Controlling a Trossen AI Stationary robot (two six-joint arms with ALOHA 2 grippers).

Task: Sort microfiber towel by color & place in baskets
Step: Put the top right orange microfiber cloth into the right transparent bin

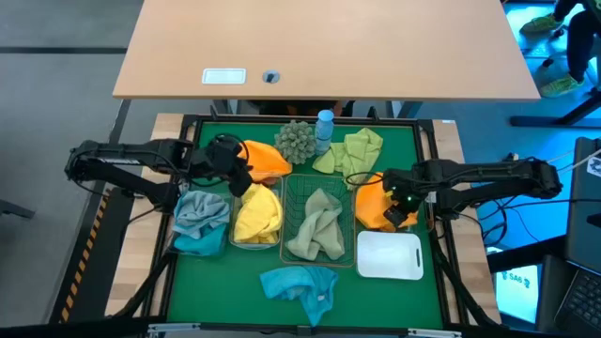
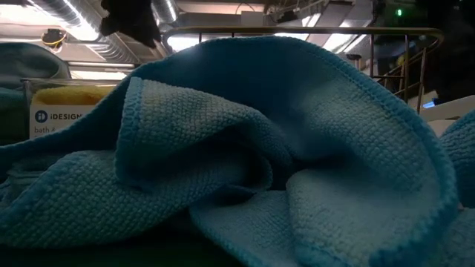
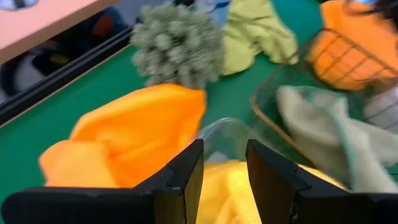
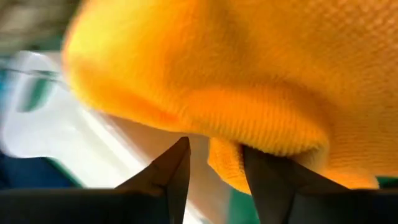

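Overhead, at the left of the frame, my left gripper (image 1: 246, 178) hovered over the join between an orange towel (image 1: 266, 160) lying on the green mat (image 1: 413, 160) and the yellow towel (image 1: 257, 215) in its clear bin. Its fingers (image 3: 185, 180) stood parted with nothing between them, as I judged because that orange cloth was the next one to lift. Farthest left in the lower row, the first clear bin (image 1: 200, 222) held light blue and teal cloth. Beside it sat the yellow bin (image 1: 255, 242), then the dark wire-mesh basket (image 1: 318, 222) with a pale grey-green towel (image 1: 317, 225) heaped inside, each colour kept to its own container. Low in the frame a loose blue towel (image 1: 302, 286) lay on the mat, not yet sorted; it filled the table-level view. At upper centre the spiky ball (image 1: 297, 141) and small blue bottle (image 1: 325, 129) stood just beside a lime-green towel (image 1: 351, 151), also loose.

Toward the right, my right gripper (image 1: 406, 203) sat at a second orange towel (image 1: 376, 202) bunched in a clear bin just above the white cutting board (image 1: 390, 253). My fingertips (image 4: 177, 171) were spread with the orange hem sagging between them; whether I gripped it or had let go I cannot tell.

Counted: two orange towels, one yellow, one pale grey-green, one lime-green, one loose blue, plus the blue pile; three clear bins, one mesh basket, one white cutting board.
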